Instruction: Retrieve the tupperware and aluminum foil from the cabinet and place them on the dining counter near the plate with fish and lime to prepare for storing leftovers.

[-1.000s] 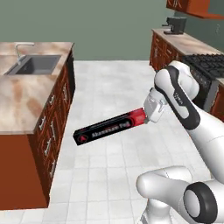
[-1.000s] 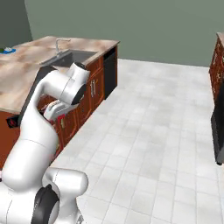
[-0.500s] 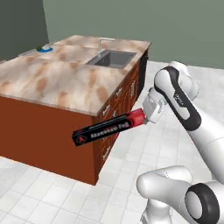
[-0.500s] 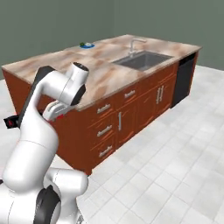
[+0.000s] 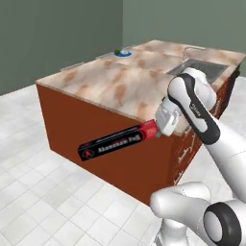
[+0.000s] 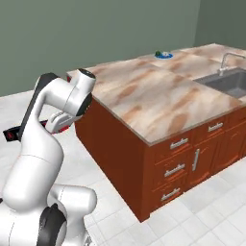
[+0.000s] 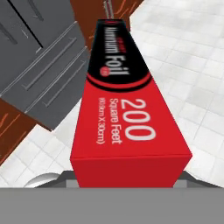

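The gripper [image 5: 161, 126] is closed on the red end of the aluminum foil [image 5: 117, 142], with the jaws set as wide as the carton's width; the left base view shows the carton projecting from the hand out to the arm's left, roughly level, suspended above the white tiled floor [image 5: 43, 192] in front of the near wooden side of the dining counter [image 5: 120, 86]. The hand view looks along the carton from the held end: the red section printed "200 Square Feet" lies nearest the camera, the black section with the white "Aluminum Foil" lettering runs away from it, and the fingertips themselves show at either side of the box's near end. The right base view shows the white arm covering most of the carton, leaving its black far end [image 6: 10, 134] visible beyond the arm on the left of the picture. That view also shows the drawer fronts with silver handles [image 6: 178, 143] on the counter's long side, which the left base view largely hides behind the arm. Farther back, both base views show the steel sink [image 6: 230, 82] set in the marbled top; its faucet [image 6: 226, 60] is clearest in the right base view. Partway along the far long edge of the counter rests the blue plate [image 6: 163, 55], with the dark green lime [image 6: 157, 53] at its edge. The plate and carton are well apart.
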